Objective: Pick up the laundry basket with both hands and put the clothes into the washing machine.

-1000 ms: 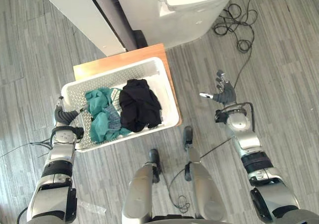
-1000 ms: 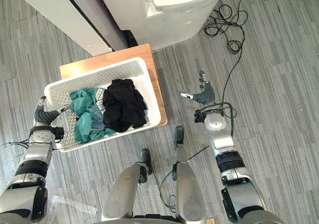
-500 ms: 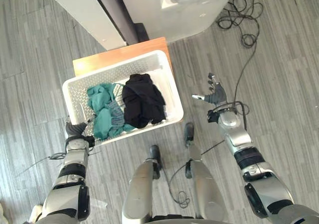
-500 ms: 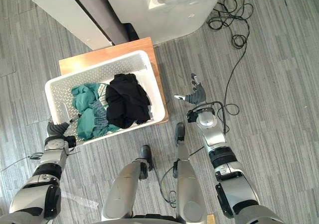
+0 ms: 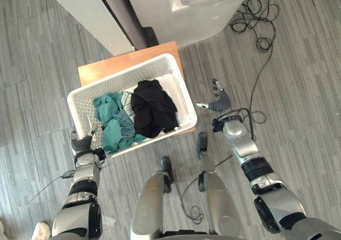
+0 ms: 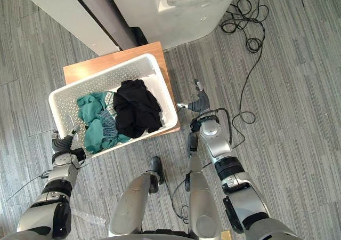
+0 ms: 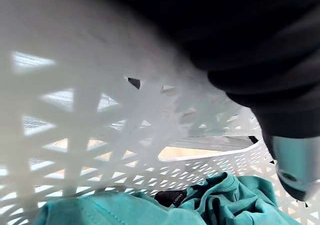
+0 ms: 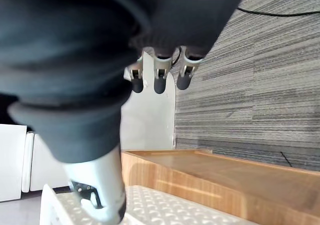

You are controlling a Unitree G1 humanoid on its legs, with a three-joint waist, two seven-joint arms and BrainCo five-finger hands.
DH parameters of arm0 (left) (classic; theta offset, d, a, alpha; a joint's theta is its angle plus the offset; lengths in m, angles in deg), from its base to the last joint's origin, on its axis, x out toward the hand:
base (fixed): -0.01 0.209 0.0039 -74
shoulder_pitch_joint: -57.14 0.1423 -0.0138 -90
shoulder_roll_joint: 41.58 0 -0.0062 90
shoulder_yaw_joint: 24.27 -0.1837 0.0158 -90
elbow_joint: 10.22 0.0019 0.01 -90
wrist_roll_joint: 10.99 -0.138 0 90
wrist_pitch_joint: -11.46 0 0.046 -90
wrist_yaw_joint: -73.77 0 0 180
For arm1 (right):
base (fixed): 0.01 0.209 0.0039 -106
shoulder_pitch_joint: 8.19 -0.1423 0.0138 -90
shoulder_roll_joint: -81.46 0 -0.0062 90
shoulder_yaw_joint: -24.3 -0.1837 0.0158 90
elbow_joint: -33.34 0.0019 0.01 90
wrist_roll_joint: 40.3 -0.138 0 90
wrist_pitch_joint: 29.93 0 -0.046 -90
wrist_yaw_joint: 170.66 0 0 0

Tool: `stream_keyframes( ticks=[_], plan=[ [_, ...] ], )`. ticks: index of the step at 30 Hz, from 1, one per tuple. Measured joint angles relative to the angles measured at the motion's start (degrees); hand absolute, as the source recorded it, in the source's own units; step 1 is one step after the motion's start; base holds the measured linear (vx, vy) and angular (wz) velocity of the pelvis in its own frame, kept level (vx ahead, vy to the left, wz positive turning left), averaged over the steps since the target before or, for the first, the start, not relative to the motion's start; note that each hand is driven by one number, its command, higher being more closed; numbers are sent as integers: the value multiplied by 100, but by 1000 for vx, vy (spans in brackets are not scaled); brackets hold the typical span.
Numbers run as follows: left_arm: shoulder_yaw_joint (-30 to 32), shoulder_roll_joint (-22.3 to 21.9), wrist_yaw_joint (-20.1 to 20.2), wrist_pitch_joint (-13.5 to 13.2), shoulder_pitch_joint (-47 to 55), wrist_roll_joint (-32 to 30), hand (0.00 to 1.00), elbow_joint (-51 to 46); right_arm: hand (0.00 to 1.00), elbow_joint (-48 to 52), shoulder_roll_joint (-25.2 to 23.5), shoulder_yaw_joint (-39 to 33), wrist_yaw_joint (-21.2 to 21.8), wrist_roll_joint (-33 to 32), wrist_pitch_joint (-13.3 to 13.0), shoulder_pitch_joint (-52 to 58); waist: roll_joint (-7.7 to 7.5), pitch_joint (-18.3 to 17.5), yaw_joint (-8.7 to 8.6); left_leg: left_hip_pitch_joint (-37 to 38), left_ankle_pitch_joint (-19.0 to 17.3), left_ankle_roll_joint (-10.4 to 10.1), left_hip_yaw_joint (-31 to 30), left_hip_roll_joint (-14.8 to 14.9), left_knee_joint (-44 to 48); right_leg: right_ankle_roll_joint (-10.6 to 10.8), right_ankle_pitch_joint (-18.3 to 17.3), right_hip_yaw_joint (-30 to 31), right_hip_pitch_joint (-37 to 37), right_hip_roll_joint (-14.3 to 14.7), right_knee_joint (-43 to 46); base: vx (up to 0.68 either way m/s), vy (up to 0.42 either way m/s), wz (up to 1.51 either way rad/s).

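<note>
Right eye view, my right hand (image 6: 201, 103): fingers splayed, just beside laundry basket (image 6: 160, 90), not touching.
My left hand (image 6: 65, 143): at near-left corner, grip unreadable.
Clothes (image 6: 136, 109): in basket, lift pending.

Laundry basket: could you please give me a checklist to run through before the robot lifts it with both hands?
1. Left robot hand at the laundry basket's near-left corner: ok; grip on it: cannot tell.
2. Right robot hand on the basket: not ok; it is open and apart from the right end.
3. Black garment and teal garment inside the basket: ok.
4. Basket resting on the wooden stand: ok.
5. Washing machine open for loading: cannot tell.
</note>
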Motion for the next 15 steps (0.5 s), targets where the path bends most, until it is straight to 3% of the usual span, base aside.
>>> stream_keyframes(
  ticks=[15],
  plan=[
    [225, -3, -82, 109, 60, 45, 0, 38, 0, 900, -59, -28, -271, 54, 110, -109, -58, 9, -152, 87, -1, 3, 63, -15, -39, 6, -4, 77, 40, 2, 0, -5, 4, -1]
  ],
)
